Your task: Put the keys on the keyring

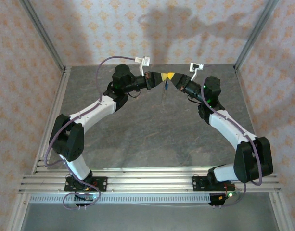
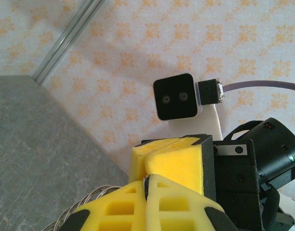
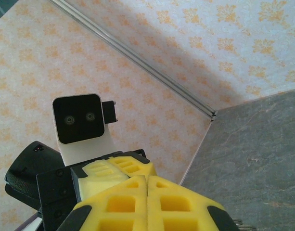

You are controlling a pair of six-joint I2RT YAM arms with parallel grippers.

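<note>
Matt yellow foam pads [image 2: 176, 163], shiny metal keyring [image 2: 96, 193]

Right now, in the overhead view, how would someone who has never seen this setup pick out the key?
Look to the far middle of the grey table, where the left gripper and the right gripper meet tip to tip. Just under their yellow fingers sits the key, a tiny speck. It is the only bright blue thing among the yellow and black of the arms.

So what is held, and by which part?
The left gripper seems to pinch the keyring by its band; right gripper shut, hold hidden; blue key hangs between them.
</note>
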